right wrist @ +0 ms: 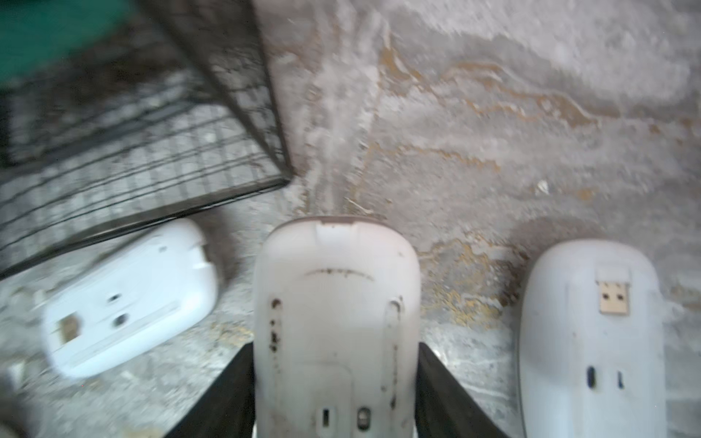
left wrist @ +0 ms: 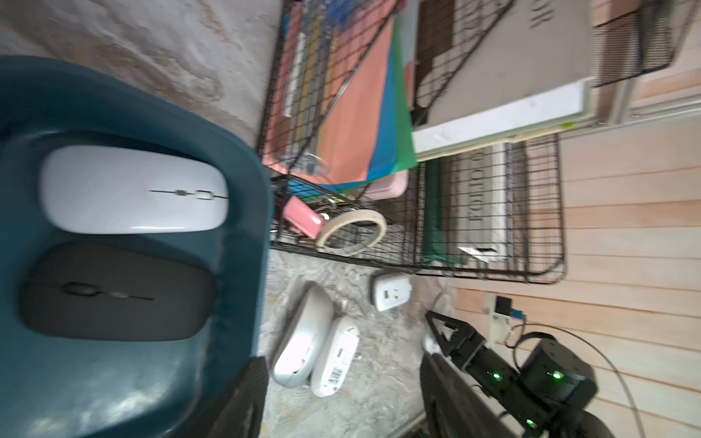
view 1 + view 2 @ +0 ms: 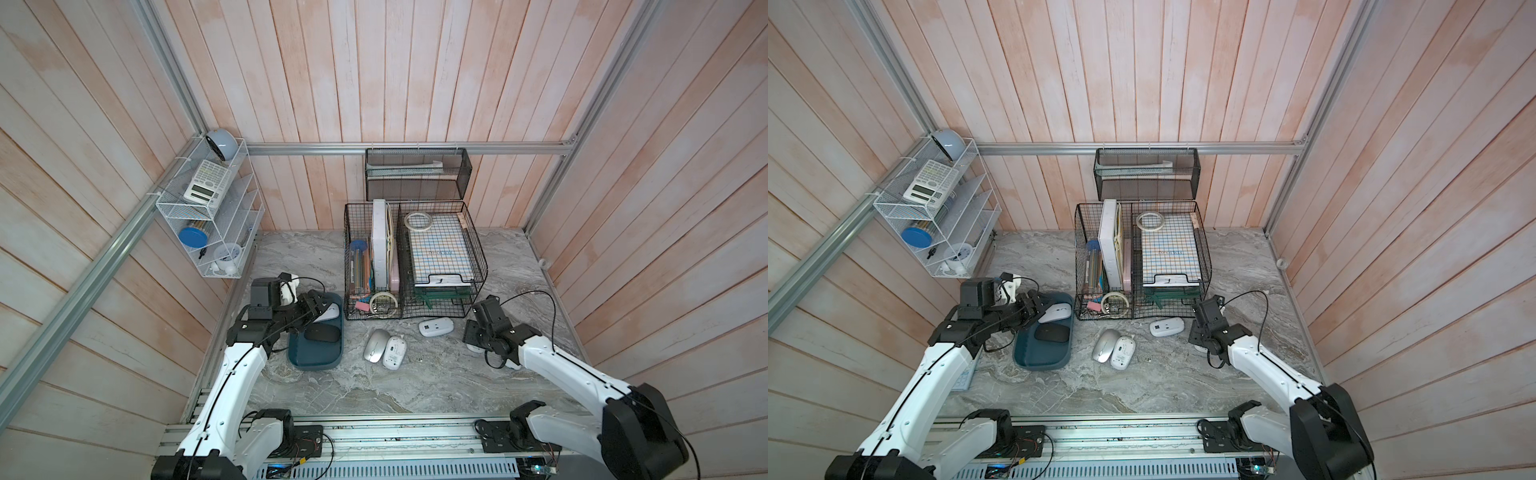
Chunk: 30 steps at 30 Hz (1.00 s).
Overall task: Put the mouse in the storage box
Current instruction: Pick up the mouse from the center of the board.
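Mouse (image 1: 335, 295), underside up, clamped in right hand (image 1: 335, 345) — top views hide the grip; left hand (image 3: 323, 307) gapes empty.

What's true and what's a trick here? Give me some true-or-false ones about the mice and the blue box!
1. Two mice lie in the storage box: a white mouse and a black mouse. True.
2. The right hand is empty. False: it is closed on an upside-down mouse.
3. The silver mouse sits inside a wire basket. False: it lies on the table.
4. The left hand hovers above the storage box. True.
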Tool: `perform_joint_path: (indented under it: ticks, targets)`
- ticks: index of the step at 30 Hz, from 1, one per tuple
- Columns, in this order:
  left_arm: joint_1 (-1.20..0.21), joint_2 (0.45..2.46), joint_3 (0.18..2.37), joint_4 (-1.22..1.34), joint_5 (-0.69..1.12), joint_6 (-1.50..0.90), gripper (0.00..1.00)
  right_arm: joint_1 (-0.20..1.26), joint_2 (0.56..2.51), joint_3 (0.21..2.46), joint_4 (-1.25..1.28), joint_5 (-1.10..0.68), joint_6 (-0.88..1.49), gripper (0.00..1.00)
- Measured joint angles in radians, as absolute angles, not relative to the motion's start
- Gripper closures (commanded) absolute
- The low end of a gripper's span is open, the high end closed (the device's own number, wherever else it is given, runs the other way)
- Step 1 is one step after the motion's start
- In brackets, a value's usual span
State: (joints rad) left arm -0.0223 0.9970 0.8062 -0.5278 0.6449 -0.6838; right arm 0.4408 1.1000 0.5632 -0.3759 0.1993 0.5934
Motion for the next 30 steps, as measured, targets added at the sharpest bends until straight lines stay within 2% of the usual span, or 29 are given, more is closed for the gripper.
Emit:
perform_joint_path:
  ticks: [3, 8, 17, 26, 30]
  targets:
    - [-0.064, 0.993, 0.802, -0.469, 0.727, -0.714, 0.31, 0.493, 0.957, 0.484, -0.268, 0.108, 0.473, 0.55]
    - [-0.281, 1.039, 0.839, -0.445, 0.786, -0.709, 0.31, 0.666, 0.796, 0.336, -0.049, -0.054, 0.281, 0.55]
    - [-0.616, 1.209, 0.867, -0.411, 0.753, -0.676, 0.31, 0.906, 0.823, 0.274, 0.148, -0.216, 0.056, 0.52]
    - [-0.77, 1.348, 0.878, -0.402, 0.665, -0.652, 0.32, 0.936, 0.851, 0.294, 0.191, -0.262, -0.024, 0.5]
    - [-0.807, 1.382, 0.889, -0.389, 0.653, -0.645, 0.38, 0.936, 0.855, 0.298, 0.191, -0.27, -0.031, 0.5]
